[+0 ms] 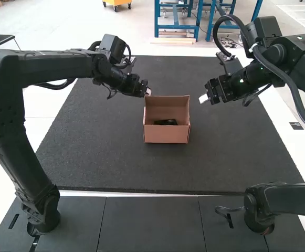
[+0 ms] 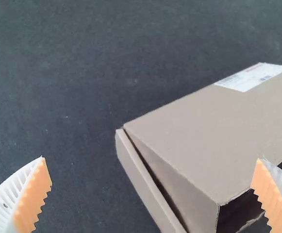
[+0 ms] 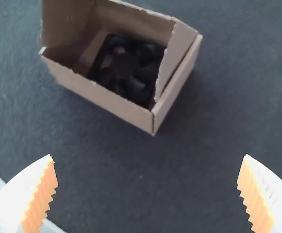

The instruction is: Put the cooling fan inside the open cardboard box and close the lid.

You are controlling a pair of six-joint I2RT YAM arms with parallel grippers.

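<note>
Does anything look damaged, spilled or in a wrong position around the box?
Nothing is damaged or spilled. The cooling fan lies inside the cardboard box, which sits upright. The lid stands up, not yet closed, and one side flap leans inward over the fan.

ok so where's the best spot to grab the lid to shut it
Grip the lid by its free top edge from the far side, where the left gripper hangs open near its corner. It stands upright at the back of the box, so that edge is exposed and should fold forward over the fan.
</note>
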